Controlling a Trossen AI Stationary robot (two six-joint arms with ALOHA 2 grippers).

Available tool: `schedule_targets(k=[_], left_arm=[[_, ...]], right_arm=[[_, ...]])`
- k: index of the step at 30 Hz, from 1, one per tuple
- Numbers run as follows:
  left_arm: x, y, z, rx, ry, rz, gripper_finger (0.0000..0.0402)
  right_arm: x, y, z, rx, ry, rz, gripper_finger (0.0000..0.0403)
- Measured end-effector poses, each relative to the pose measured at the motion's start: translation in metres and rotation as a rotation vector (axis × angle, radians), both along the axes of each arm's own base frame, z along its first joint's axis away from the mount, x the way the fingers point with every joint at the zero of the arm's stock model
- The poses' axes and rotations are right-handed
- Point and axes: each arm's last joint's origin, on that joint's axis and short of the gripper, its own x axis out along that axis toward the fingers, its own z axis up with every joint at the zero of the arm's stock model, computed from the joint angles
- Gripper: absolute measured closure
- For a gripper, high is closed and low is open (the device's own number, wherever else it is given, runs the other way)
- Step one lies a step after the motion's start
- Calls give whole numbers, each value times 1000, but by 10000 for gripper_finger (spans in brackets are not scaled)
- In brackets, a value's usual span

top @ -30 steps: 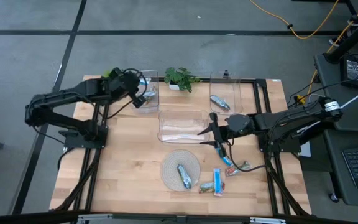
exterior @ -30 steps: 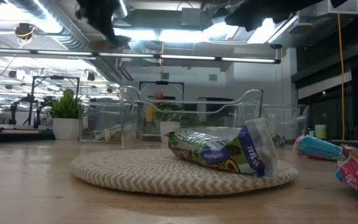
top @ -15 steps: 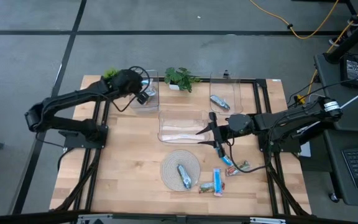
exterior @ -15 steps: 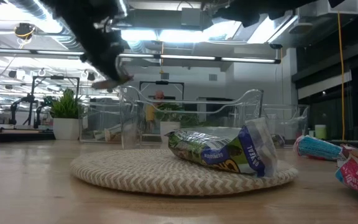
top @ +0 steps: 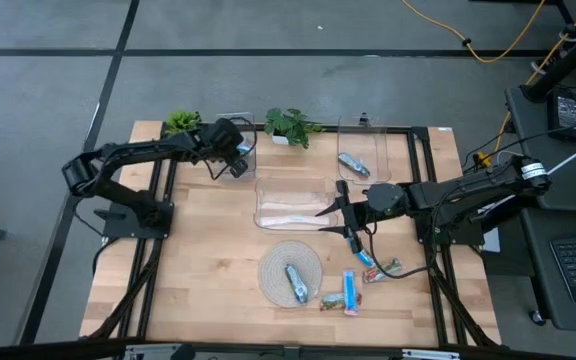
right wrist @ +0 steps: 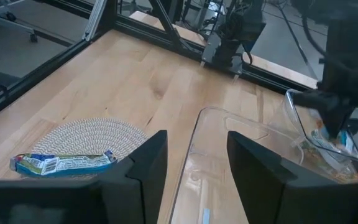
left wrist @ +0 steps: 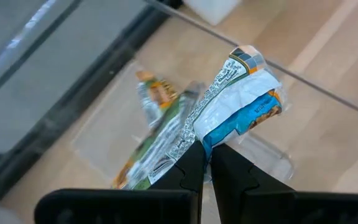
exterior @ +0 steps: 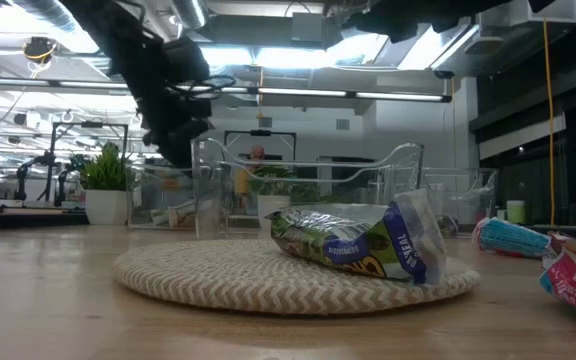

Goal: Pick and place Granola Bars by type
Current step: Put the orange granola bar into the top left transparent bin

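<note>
Since a second ago the left arm has come down at the back of the bench, lowering its left claw [top: 236,155] over the rear-left bin [top: 238,170]. That claw is pressed together on the end of a blue-and-white bar [left wrist: 241,102], which sticks out straight ahead of the fingers with its long axis in line with them. The bin lies directly beneath, with green-wrapped bars [left wrist: 157,134] already inside, so the drop looks to need little more than a release. Left arm is bent sharply at the elbow. The right claw [top: 340,213] waits spread and empty at the middle bin's [top: 293,187] right end, near the loose bars [top: 353,285] at the front.
</note>
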Motion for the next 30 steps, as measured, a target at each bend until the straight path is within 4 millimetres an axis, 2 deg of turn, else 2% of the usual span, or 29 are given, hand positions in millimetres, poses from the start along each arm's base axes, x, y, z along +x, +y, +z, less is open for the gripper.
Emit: schedule_targets(k=[10,18,24,30], left_arm=[[8,0,-31,-97,126,-21,387],[11,-4,-33,-121,129,-61,382],[11,-6,-32,-122,129,-86,343],[6,-8,-18,-63,116,-61,292]], right_arm=[[-1,0,-3,-6,29,0,234],[-1,0,-2,-6,27,0,234],[-1,0,-2,-6,26,0,234],[-1,0,-2,-6,26,0,234]])
